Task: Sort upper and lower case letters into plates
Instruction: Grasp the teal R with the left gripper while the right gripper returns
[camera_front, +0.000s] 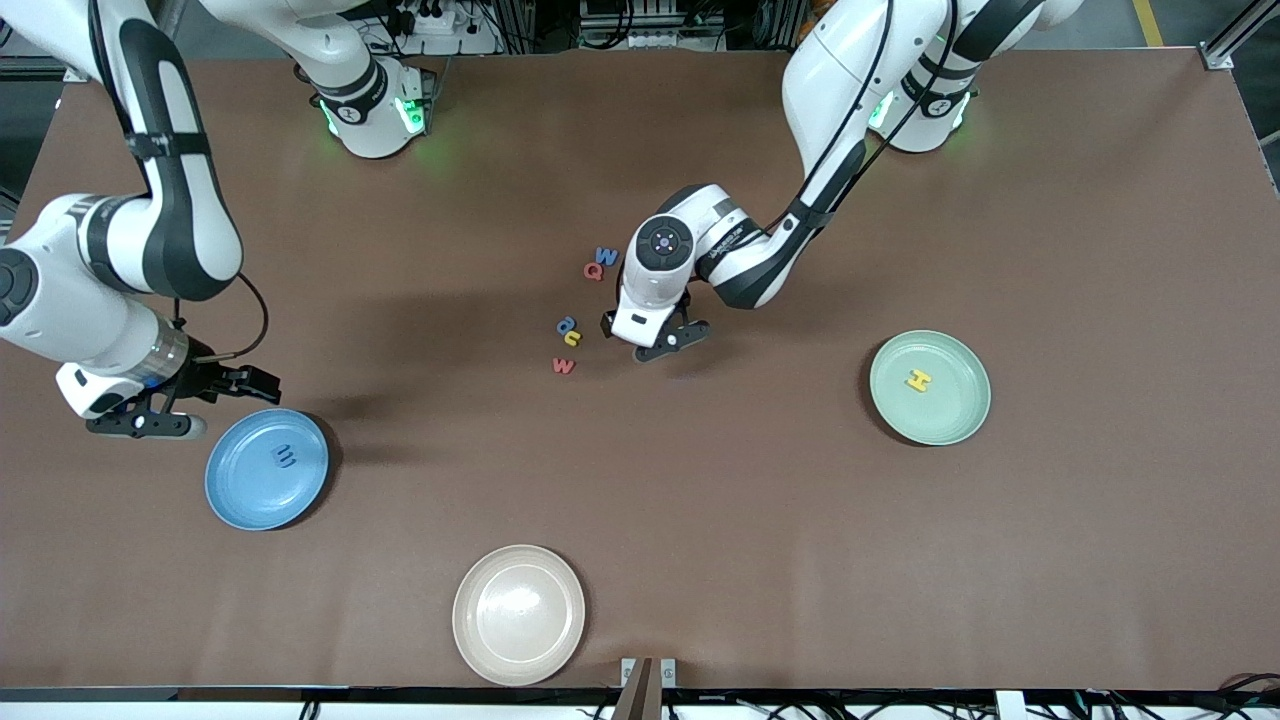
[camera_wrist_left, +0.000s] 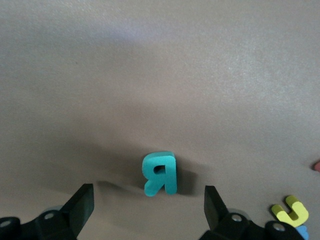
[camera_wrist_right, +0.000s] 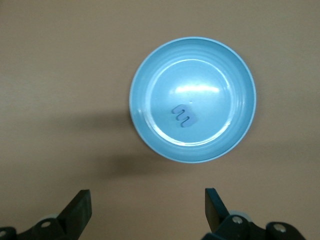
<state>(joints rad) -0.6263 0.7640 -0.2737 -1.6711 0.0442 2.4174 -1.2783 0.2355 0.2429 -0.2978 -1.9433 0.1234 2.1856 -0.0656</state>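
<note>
My left gripper (camera_front: 650, 338) hangs low over the middle of the table, open, and hides the letter under it in the front view. In the left wrist view a teal R (camera_wrist_left: 160, 173) lies on the table just ahead of the gap of my left gripper (camera_wrist_left: 148, 200), untouched. Beside it lie a blue W (camera_front: 606, 256), a red Q (camera_front: 593, 270), a blue a (camera_front: 566, 325), a yellow u (camera_front: 572, 338) and a red w (camera_front: 564, 365). The mint green plate (camera_front: 962, 420) holds a yellow H (camera_front: 918, 380). The blue plate (camera_front: 240, 495) holds a blue m (camera_front: 285, 458). My right gripper (camera_front: 190, 402) is moving, open, beside the blue plate (camera_wrist_right: 150, 75).
A cream-beige plate (camera_front: 518, 614) with nothing in it sits near the table's front edge. The brown table top (camera_front: 760, 520) is bare between the three plates. The left arm's elbow and forearm (camera_front: 760, 260) reach over the table's middle from its base.
</note>
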